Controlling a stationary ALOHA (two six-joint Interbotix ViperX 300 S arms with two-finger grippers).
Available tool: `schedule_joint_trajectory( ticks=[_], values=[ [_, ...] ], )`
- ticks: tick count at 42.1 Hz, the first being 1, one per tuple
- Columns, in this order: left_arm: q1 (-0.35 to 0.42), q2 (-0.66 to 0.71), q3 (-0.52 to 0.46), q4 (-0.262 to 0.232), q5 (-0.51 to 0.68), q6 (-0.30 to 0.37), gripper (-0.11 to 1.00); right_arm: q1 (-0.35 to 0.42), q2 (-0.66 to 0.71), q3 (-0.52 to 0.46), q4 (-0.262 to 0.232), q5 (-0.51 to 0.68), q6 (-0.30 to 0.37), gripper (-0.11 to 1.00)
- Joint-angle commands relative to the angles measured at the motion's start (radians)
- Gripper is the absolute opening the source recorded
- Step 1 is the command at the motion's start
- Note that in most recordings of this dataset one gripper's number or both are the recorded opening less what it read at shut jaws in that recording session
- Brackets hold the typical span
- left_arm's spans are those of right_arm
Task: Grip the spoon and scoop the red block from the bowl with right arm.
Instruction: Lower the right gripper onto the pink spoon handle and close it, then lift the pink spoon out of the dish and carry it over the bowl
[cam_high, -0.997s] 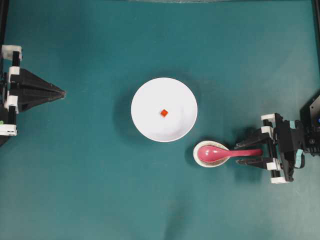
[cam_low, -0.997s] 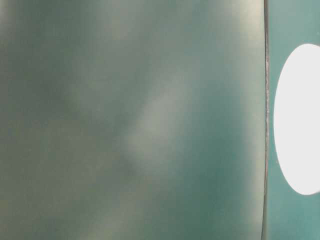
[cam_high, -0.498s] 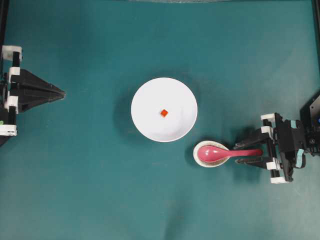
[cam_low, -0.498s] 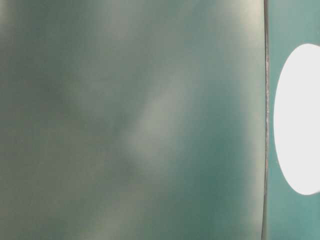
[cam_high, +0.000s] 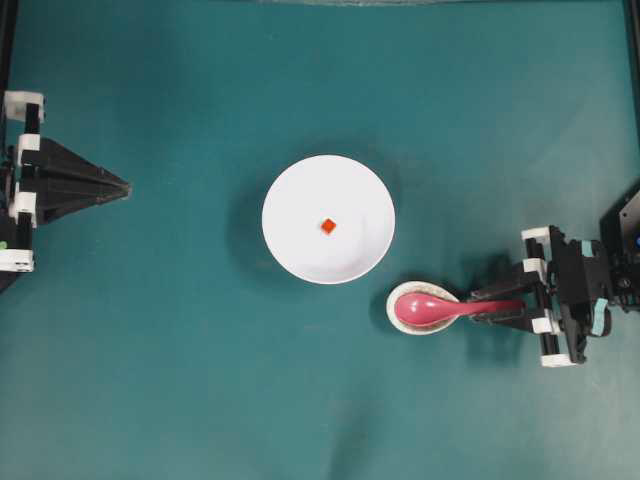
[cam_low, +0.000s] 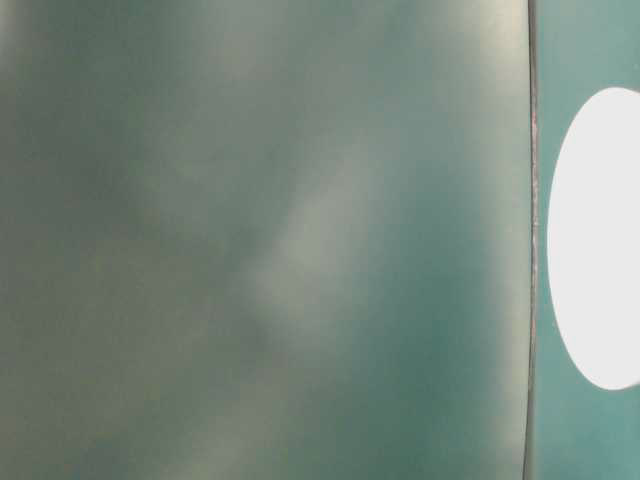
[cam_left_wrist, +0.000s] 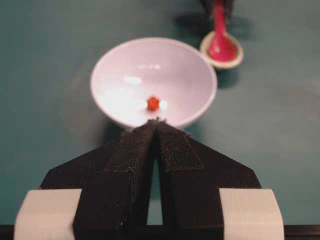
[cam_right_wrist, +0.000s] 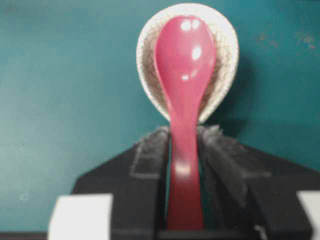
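Pink and glossy, the spoon (cam_high: 437, 307) lies with its scoop in a small beige speckled dish (cam_high: 404, 318) and its handle pointing to the right of the overhead view. The right gripper (cam_high: 487, 305) has its fingers (cam_right_wrist: 151, 155) on both sides of the handle. In the right wrist view the left finger is against the handle, while on the other side a thin dark gap seems to be there, so I cannot tell if the grip is already firm. The scoop rests in the dish, not lifted.

The dish stands just beside the lower right edge of the white bowl (cam_high: 300, 190), close but apart from it. The red block (cam_high: 328, 226) lies alone near the middle of the bowl, well apart from the spoon. The bowl sits about in the centre of the teal worktop (cam_high: 180, 380).

At the far left of the worktop, the left gripper (cam_high: 124, 186) points toward the bowl. Its fingers (cam_left_wrist: 131, 155) are pressed together at the tips and hold nothing. The table-level view is blurred; only a white oval shape at its right edge is clear.
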Motion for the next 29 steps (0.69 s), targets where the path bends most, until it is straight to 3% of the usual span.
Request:
schedule_joint_trajectory(
  ticks=[1,17,29],
  values=[
    [0.002,0.008,-0.021,0.002,-0.005,0.0,0.0,0.003,-0.006,-0.009,0.002,-0.011,-0.003,0.3],
    [0.003,0.008,-0.021,0.003,-0.003,0.002,0.0,-0.02,-0.061,-0.006,0.003,-0.008,-0.011,0.25],
    [0.002,0.008,-0.021,0.003,0.014,0.0,0.0,-0.098,-0.173,-0.021,0.003,0.051,-0.1,0.25]
  ],
)
